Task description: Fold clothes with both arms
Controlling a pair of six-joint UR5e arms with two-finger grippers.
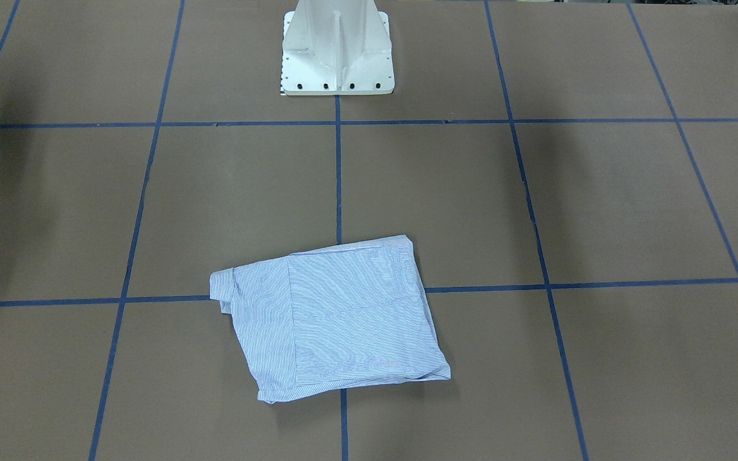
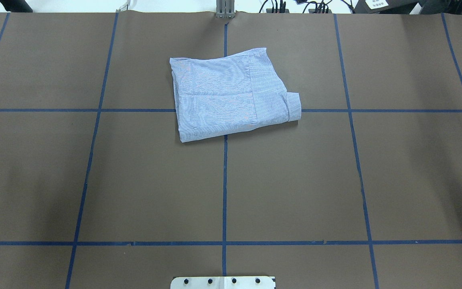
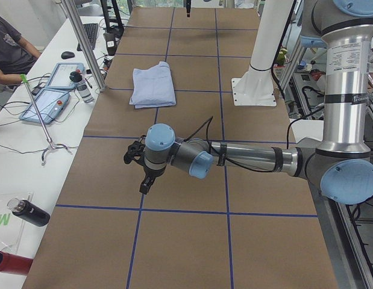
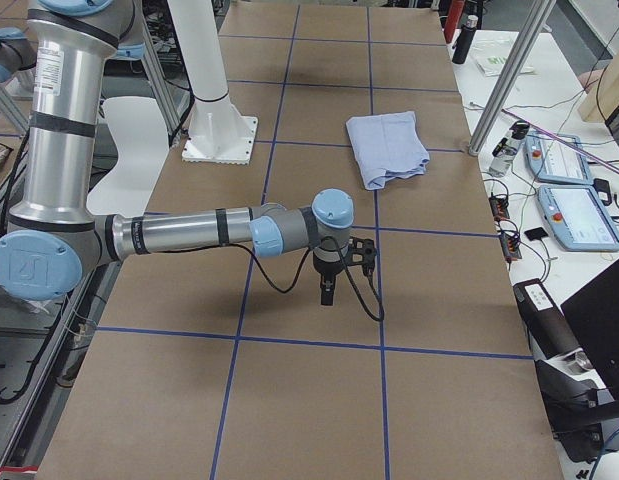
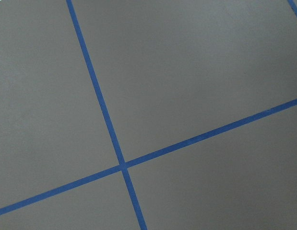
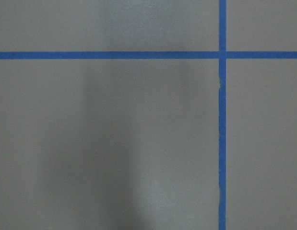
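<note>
Shirt (image 2: pixel 227 96): light blue and white stripes, folded to a rough rectangle, flat on table (image 2: pixel 295 180) over a blue tape (image 2: pixel 225 180) crossing (small flap sticks out on robot's right). Left arm (image 3: pixel 246 158) and right arm (image 4: pixel 189 232) stretched out low, well apart from shirt. Left gripper (image 3: pixel 144 186) and right gripper (image 4: pixel 327 297) point down; jaw state unclear.

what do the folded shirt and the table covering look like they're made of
Shirt: thin woven cloth, probably cotton, matte; it shows fine stripes, soft creases and folded edges. Table covering: seems to be brown paper or card, matte; it lies flat, with a cut edge at the far side.
</note>
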